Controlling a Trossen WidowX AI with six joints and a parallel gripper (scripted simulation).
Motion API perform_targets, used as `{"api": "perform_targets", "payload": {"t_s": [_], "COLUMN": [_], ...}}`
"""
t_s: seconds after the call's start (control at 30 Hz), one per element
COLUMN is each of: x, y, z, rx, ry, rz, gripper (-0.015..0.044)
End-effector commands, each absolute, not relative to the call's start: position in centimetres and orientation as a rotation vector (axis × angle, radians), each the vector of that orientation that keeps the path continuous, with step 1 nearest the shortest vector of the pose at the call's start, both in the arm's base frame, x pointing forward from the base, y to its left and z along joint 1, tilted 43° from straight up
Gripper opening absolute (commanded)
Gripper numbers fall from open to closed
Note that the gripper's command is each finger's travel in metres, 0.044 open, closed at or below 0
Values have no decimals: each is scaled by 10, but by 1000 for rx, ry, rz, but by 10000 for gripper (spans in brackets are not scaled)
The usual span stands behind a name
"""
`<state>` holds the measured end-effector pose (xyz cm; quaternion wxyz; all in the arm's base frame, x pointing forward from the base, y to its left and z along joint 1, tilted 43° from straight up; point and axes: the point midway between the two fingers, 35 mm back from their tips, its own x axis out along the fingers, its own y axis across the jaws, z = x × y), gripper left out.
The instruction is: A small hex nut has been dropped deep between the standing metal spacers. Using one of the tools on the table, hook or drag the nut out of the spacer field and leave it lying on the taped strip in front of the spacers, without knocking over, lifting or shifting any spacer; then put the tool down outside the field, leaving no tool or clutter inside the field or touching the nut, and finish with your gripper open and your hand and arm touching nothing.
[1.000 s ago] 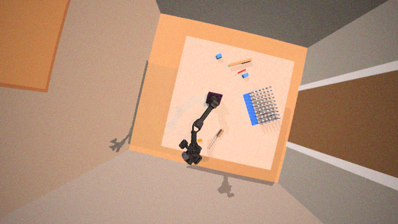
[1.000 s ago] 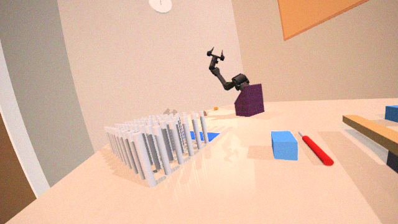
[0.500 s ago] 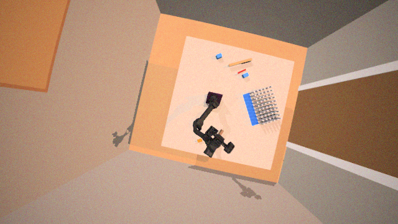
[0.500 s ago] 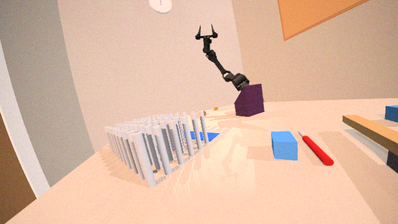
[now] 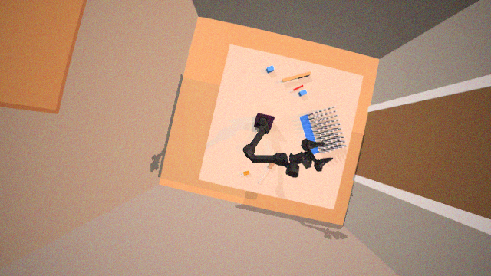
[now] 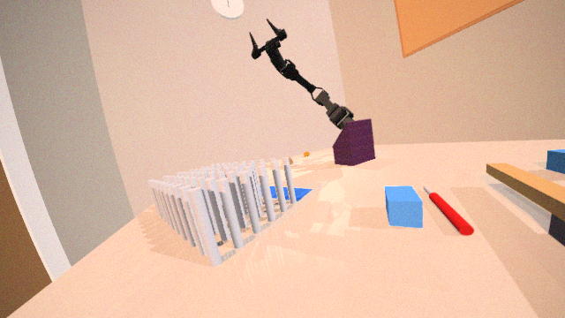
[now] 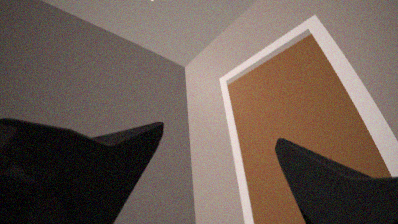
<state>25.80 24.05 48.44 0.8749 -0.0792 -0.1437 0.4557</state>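
My gripper [image 5: 328,152] [image 6: 259,26] [image 7: 219,135] is open and empty, high above the table. In the top view it overlaps the near corner of the spacer field. The metal spacers [image 6: 205,227] stand upright in rows. The blue taped strip [image 5: 307,124] [image 6: 302,193] lies along their side facing the arm base; no nut can be made out on its visible part. A small dark thing [image 6: 220,243] low between the spacers may be the nut. A red-handled tool [image 5: 298,87] [image 6: 450,214] and a brown-handled tool with a thin pale shaft [image 5: 271,165] lie outside the field.
One blue block [image 5: 302,93] [image 6: 403,207] is beside the red tool, another [image 5: 270,69] [image 6: 557,161] farther off. A long wooden bar [image 5: 295,77] [image 6: 525,181] lies near them. A small orange thing [image 5: 246,173] [image 6: 306,154] lies near the brown-handled tool. The wrist view shows walls and a door.
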Motion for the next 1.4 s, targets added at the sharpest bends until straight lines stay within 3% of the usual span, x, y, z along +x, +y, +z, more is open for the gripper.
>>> {"api": "perform_targets", "payload": {"t_s": [0.0,0.43,0.87,1.37], "x": [311,427,427,424], "y": [226,131,-5,-11], "z": [438,264,92,84], "rx": [-194,-279,-346,-349], "ry": [-198,132,485,503], "rz": [813,400,18,0], "gripper": [440,440,440,440]}}
